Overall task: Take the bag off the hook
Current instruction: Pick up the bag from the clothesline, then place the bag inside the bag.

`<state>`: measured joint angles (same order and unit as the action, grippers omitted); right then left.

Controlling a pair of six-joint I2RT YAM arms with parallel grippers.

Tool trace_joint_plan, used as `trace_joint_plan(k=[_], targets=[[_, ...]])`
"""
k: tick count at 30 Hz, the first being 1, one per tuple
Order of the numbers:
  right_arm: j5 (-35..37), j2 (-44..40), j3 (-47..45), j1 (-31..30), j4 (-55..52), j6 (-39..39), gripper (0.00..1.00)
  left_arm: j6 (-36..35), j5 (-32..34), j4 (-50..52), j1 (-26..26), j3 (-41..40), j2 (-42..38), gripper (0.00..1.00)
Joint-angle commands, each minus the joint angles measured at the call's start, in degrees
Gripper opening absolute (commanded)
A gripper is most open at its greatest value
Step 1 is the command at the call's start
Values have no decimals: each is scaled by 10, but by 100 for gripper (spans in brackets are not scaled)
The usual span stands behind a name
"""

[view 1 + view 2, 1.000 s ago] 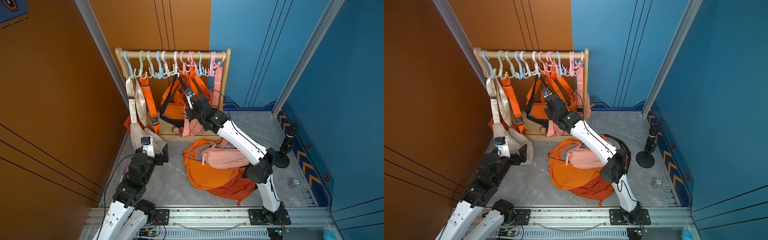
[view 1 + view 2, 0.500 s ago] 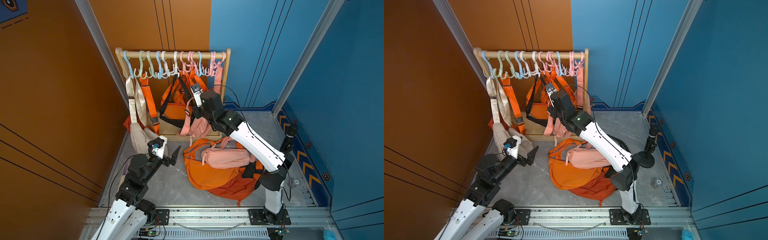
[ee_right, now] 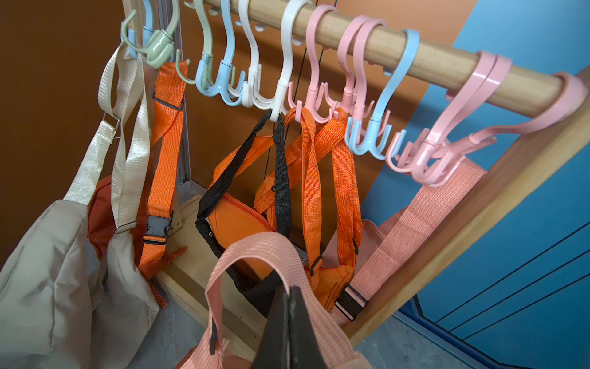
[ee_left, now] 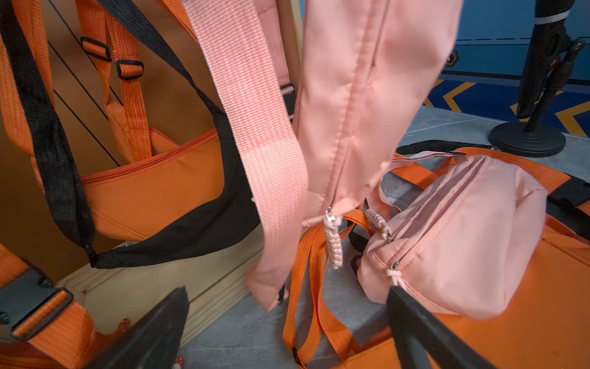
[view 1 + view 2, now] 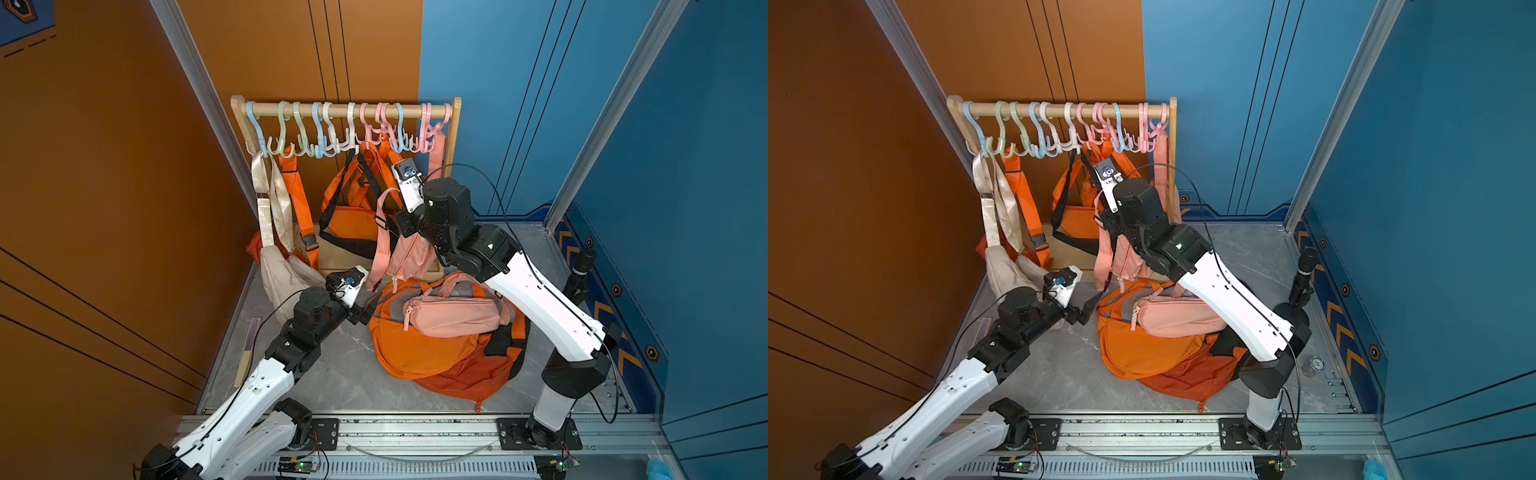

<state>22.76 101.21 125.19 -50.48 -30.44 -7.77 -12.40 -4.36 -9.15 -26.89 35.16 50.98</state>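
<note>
Looking down on a grey stone floor (image 5: 332, 374), boxed in by orange and blue walls.

Noting a wooden rack (image 5: 456, 124) standing along the floor's back edge. Its rod (image 5: 268, 110) is carrying a row of pastel hooks (image 5: 319, 133).

Finding a heap lying mid-floor, towards the right: a large orange bag (image 5: 415, 349) sitting on a darker orange bag (image 5: 469, 382), with a pink pouch (image 5: 453, 316) resting on top.

Seeing a beige bag (image 5: 286, 278) hanging by its straps from the rod's left end, body slumping near the floor's back left corner. An orange buckled strap (image 5: 297, 195) is dangling just beside it.

Seeing an orange-and-black bag (image 5: 349, 220) hanging under the middle of the rod, and a lone pink strap (image 5: 436, 153) hanging from a pink hook at the rod's right end.

Logging the pink bag (image 5: 409, 253) as off its hook. It is dangling in front of the rack, right of centre, just behind the heap, with its carrying strap (image 3: 255, 246) looping clear below the hooks.

Reading the right pincer (image 3: 289, 292) as clenched on the pink bag's carrying strap, jaws pressed together and webbing draping over the tips. Failing to tell whether the bag's lower end is touching the heap.

Finding the left pincer (image 4: 287, 297) released, fingers (image 4: 159, 326) spread wide and gripping nothing. It is hovering low over the floor just left of the heap, facing the dangling pink bag and the pouch.

Spotting a black stand (image 5: 579, 274) at the floor's right edge, well apart from the rack.
</note>
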Motion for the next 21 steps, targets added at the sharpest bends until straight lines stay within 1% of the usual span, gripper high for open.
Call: trace_joint_plan(k=[1,8,9,10,11,12,13,17,21], targets=[[5,-41,-26,-7,15,-10,0,22,-12,-83,4,17,31,98],[12,-108,-99,-8,36,-8,0,33,-22,-152,-14,25,118,99],[14,-117,-109,-8,38,-8,0,30,-22,-153,-16,27,126,93],[17,-126,-121,-8,41,-8,0,28,-9,-154,-19,29,132,83],[20,-136,-132,-7,43,-8,0,31,9,-154,-18,30,136,62],[23,-143,-141,-7,44,-8,0,36,26,-161,-18,28,138,45],[26,-152,-153,-7,46,-7,0,40,42,-171,-18,25,136,32],[40,-190,-204,-7,59,-3,0,43,67,-192,-17,17,111,0],[50,-225,-251,0,66,9,0,42,121,-190,-15,23,84,0]])
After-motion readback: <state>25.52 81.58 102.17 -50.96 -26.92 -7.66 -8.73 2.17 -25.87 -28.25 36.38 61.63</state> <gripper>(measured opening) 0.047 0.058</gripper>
